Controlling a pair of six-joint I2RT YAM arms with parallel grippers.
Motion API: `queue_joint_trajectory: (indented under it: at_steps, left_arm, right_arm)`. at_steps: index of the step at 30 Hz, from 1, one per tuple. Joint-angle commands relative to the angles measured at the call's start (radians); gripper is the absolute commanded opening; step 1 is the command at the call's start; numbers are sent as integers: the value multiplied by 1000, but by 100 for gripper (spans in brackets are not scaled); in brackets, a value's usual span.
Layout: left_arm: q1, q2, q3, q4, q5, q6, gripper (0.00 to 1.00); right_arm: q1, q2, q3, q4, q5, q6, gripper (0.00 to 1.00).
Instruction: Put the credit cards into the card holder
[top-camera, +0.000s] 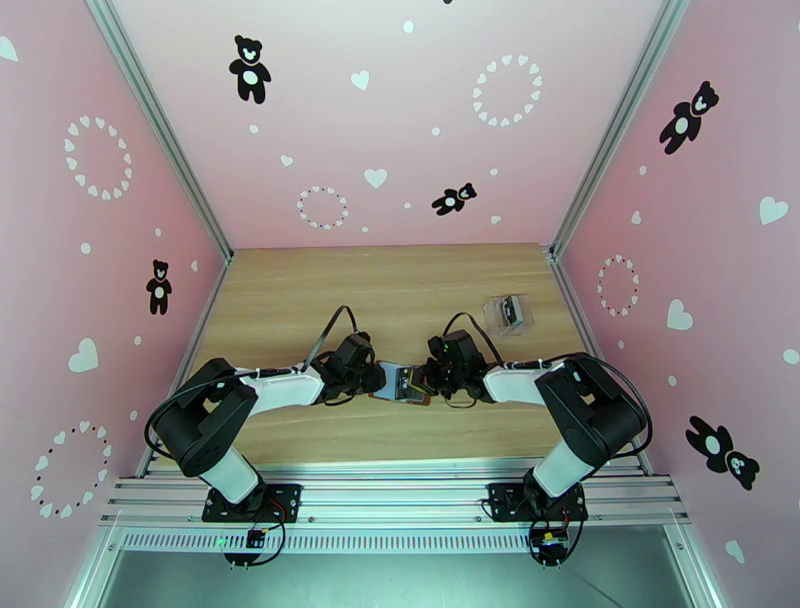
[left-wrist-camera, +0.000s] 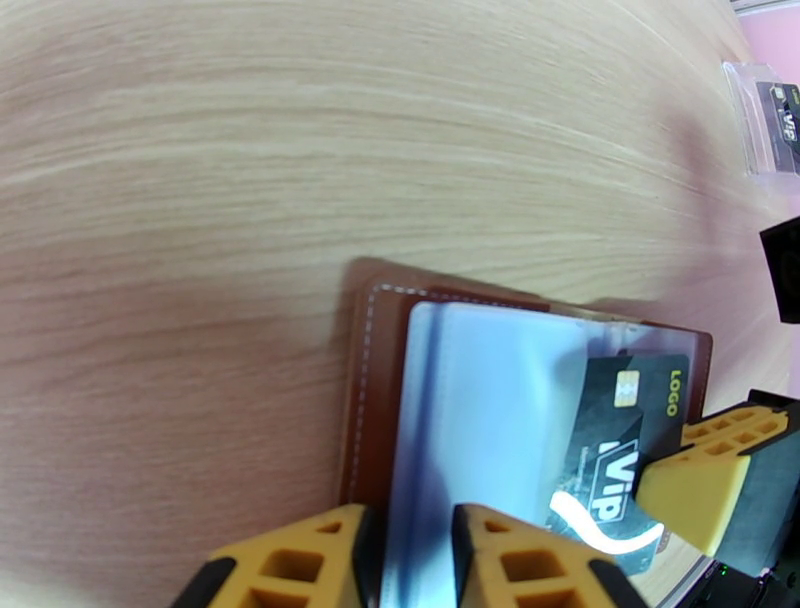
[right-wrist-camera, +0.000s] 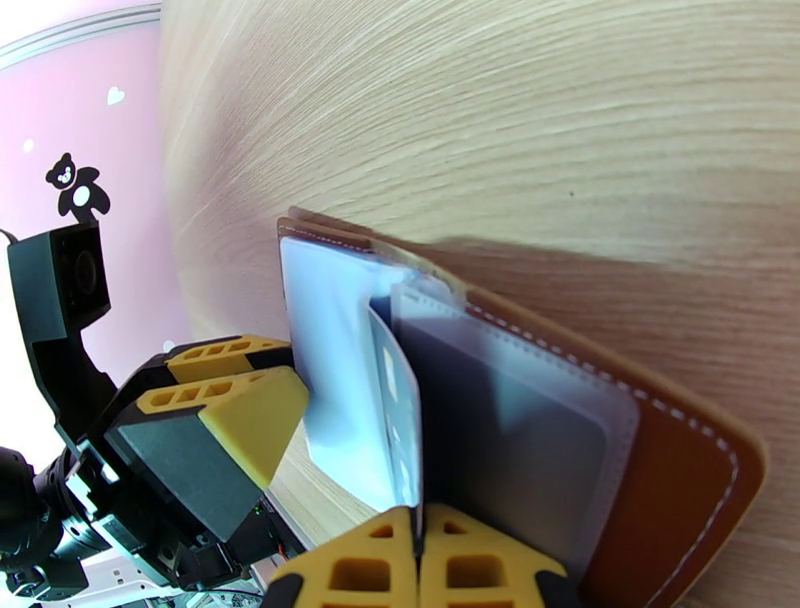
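Plastic of the credit card (left-wrist-camera: 620, 430) looks thin, stiff, light and glossy, so I judge it slippery between pads and best taken by one edge, with most of its length left free to slide. That is how it is taken now: the right gripper (right-wrist-camera: 420, 545) has its fingers pressed together on the card's edge, the chip end pointing away from them. The card lies slanted over the right half of the card holder (left-wrist-camera: 372, 400); whether its edge has entered a pocket mouth I cannot tell, though the right wrist view shows a dark shape behind a greyish pocket. The holder is soft: a brown cover lying open near the middle of the table (top-camera: 300, 290), with limp see-through leaves that would likely buckle if pushed and need holding apart. The left gripper (left-wrist-camera: 410, 540) has its jaws partly closed on a pale leaf at its near edge. Both arms reach inward, low over the table, fingertips meeting over the holder. Well apart, toward the far right, a clear case (top-camera: 505, 312) holds a second card (left-wrist-camera: 783, 115)
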Motion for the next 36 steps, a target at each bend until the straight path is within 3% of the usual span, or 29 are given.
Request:
queue_joint_trajectory:
  at_steps: [1, 36]
  left_arm:
    - [5, 70, -49, -124, -32, -9, 29]
    - [2, 66, -53, -137, -39, -6, 29]
  right_arm:
    - [6, 35, -22, -22, 28, 18, 0]
    - [-23, 55, 48, -71, 35, -14, 0]
